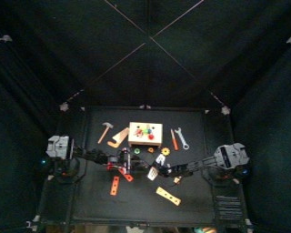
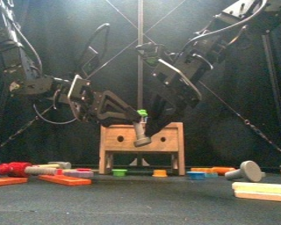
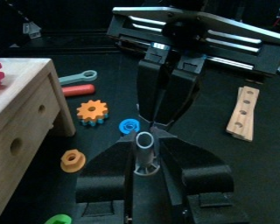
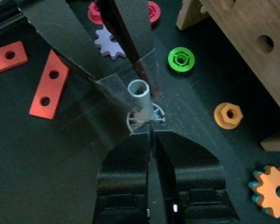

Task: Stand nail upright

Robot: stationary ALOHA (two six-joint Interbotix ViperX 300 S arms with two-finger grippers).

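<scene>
**Toy nail between two grippers, shaft end up**

The right gripper [image 4: 145, 122] is clamping its narrow jaws on the grey plastic nail [image 4: 137, 103], gripping low on the shaft near the flared head. The left gripper [image 3: 143, 156] is gripping the same nail [image 3: 143, 154] between its jaws. The nail is held well above the black table [image 1: 135, 202], in front of the wooden toy workbench [image 2: 140, 145], with a blue washer [image 3: 129, 128] and orange gear [image 3: 94, 110] lying nearby. It is probably light, rigid and hollow, with a smooth shaft likely to slip; taking it low, beside the broad head, should be keeping it steady.
</scene>
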